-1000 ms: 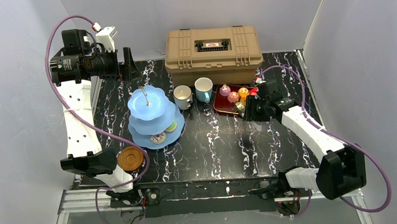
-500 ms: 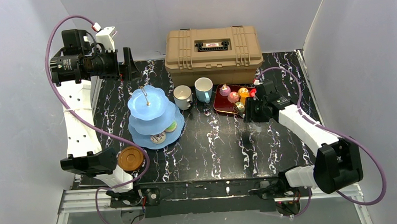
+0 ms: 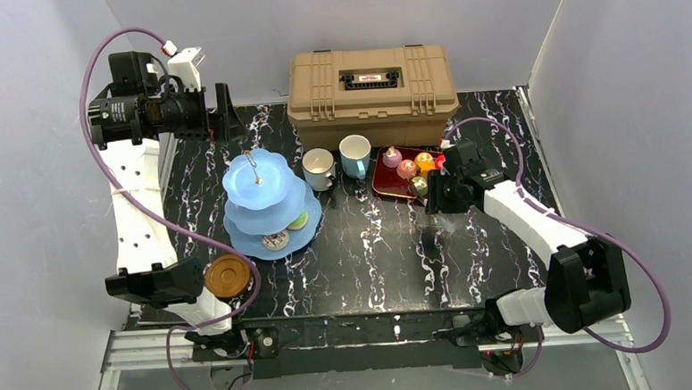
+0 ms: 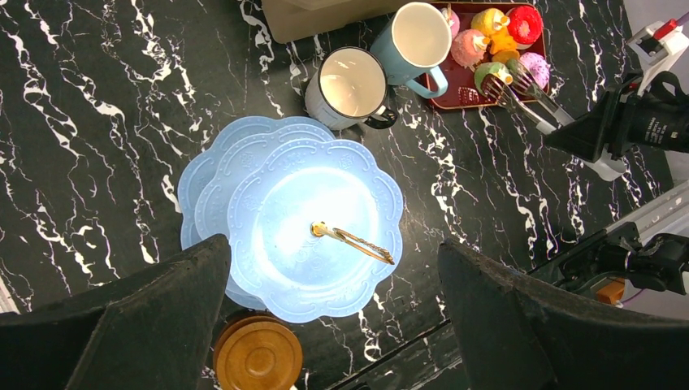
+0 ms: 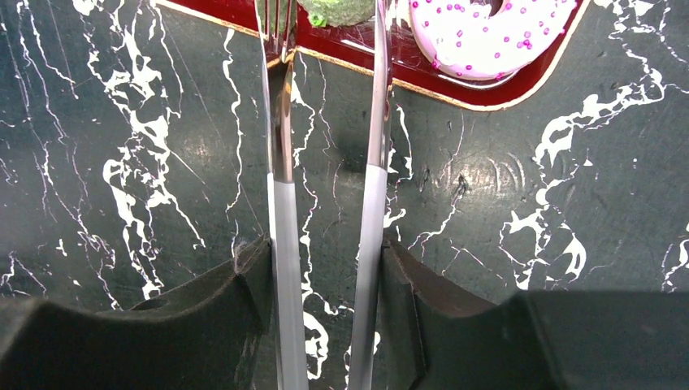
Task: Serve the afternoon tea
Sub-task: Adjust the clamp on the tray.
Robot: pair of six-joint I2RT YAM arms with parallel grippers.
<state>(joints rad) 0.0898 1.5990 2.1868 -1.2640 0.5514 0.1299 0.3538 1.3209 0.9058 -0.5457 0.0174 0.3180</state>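
Open tabletop right of the cake stand, crowded behind it

Right of the cake stand (image 3: 267,204), toward the near edge, the table (image 3: 372,256) lies bare, a wide lane. Behind and right of the stand, a white mug (image 3: 319,168), blue mug (image 3: 355,155), tray (image 3: 382,182) and toolbox (image 3: 371,84) close the way. The right gripper (image 5: 325,252), clamped on tongs (image 5: 280,203), hangs at the tray's near edge. A saucer (image 3: 226,276) sits just in front of the stand.

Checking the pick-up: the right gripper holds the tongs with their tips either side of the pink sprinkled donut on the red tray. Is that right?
Not quite. The right gripper holds the tongs, but the right wrist view shows their tips either side of the green cake on the red tray; the pink donut lies beside them.
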